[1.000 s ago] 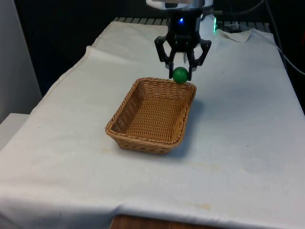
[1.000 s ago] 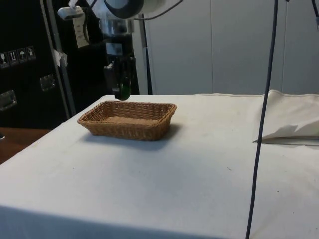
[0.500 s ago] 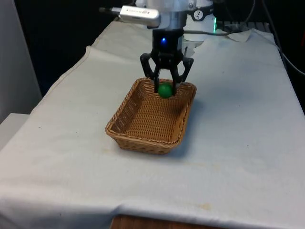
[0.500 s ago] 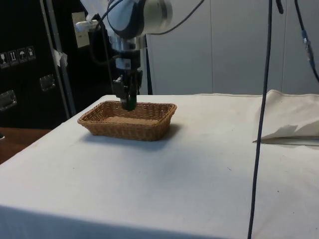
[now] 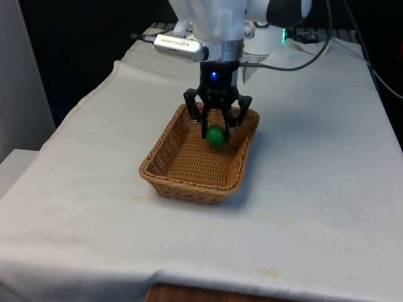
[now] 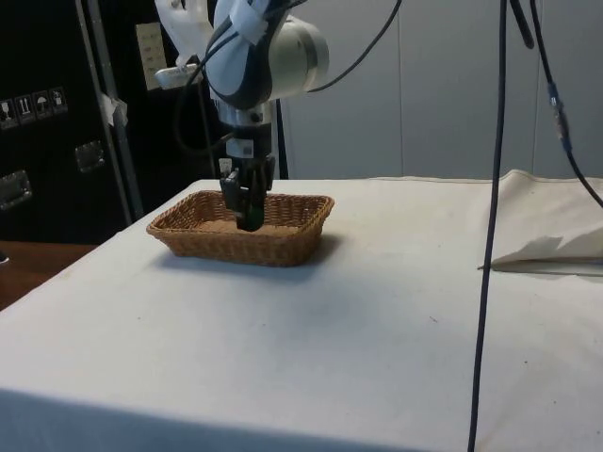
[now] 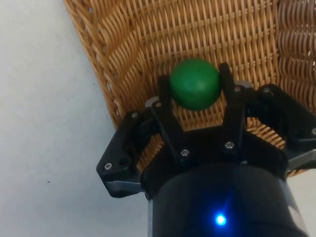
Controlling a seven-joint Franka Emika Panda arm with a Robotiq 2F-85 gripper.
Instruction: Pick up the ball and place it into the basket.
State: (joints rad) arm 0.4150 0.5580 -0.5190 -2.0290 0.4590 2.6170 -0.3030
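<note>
Green ball held over the wicker basket

The black two-finger gripper [image 5: 216,131] is clamped on the small green ball [image 5: 216,136], upper centre of frame, inside the rectangular woven wicker basket [image 5: 189,170]; no legible writing.

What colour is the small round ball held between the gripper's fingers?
Green: the small round ball shows best in the wrist view.

Woven wicker basket [image 5: 189,167], smooth matt ball [image 7: 194,84], cloth-covered table [image 5: 315,189]

We can read no text, though small handling-symbol stickers sit on the dark cabinet [image 6: 38,102].
</note>
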